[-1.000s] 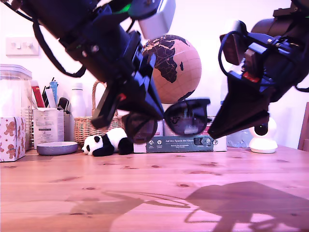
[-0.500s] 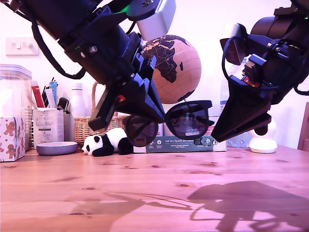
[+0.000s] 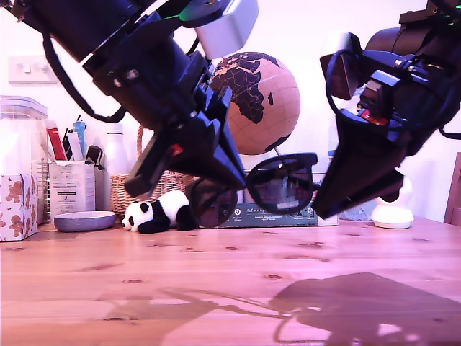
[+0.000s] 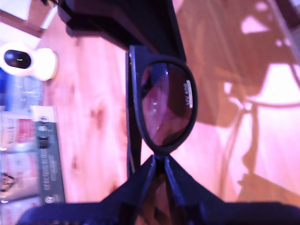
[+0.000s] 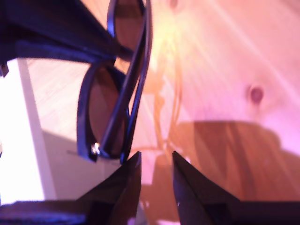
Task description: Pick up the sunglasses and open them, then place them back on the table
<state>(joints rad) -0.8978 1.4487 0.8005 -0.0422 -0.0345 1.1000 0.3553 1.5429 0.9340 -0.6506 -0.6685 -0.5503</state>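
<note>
Pink-tinted bright light, blown-out glare, blurred wrist views, arm shadows on the table [image 3: 86,288].

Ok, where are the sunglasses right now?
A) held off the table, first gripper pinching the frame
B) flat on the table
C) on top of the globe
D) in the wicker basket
A: the first wrist view shows my first gripper with its fingers closed on the rim of the sunglasses, and the exterior view shows them hanging clear above the table.
</note>
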